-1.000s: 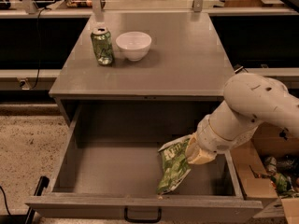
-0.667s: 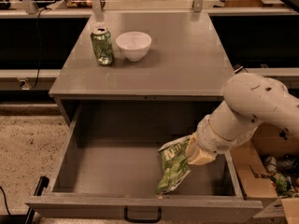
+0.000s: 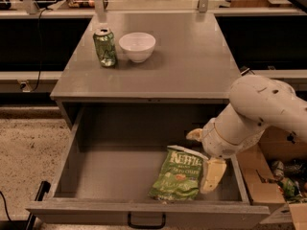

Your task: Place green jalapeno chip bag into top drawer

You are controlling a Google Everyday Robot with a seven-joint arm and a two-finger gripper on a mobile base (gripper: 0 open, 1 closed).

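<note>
Looks basically done to me — the green jalapeno chip bag (image 3: 178,175) lies flat in the open top drawer (image 3: 115,171), near-right part, with the gripper (image 3: 203,160) just beside it, fingers spread apart, gripping nothing — only backing the arm out seems left.

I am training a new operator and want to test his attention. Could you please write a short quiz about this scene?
1. Where does the green jalapeno chip bag lie? A) on the floor B) inside the top drawer C) in the bowl
2. True or false: the green soda can stands beside the white bowl on the cabinet top.
3. Fill in: the gripper, at the bag's right edge, is ____ (open/shut).
Key: 1 B; 2 true; 3 open.
</note>
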